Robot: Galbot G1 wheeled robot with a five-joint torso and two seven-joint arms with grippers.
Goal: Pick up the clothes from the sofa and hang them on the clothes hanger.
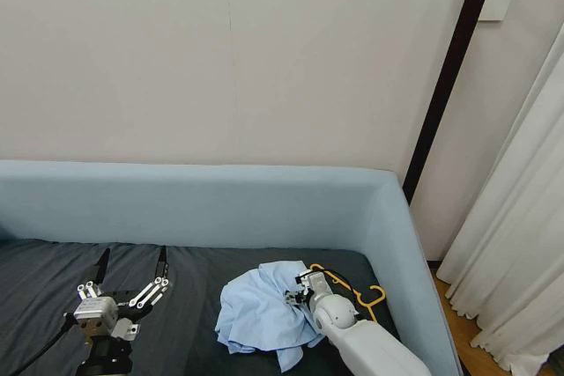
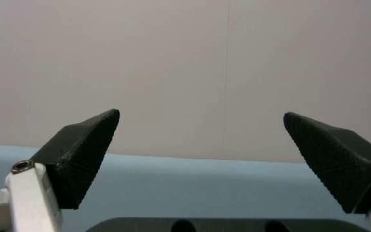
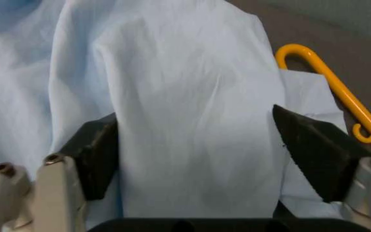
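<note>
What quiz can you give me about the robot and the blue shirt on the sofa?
1. Which gripper is at the blue shirt on the sofa? A left, B right.
2. True or false: the left gripper is shut.
3. Fill in: the hanger beside the shirt is ___.
Key: 1 B, the right gripper, open around a fold. 2 false, it is open. 3 yellow.

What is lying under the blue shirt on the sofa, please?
The dark seat cushion, and a yellow hanger sticking out from the shirt, its hook free. How far the hanger runs beneath is covered by cloth.
</note>
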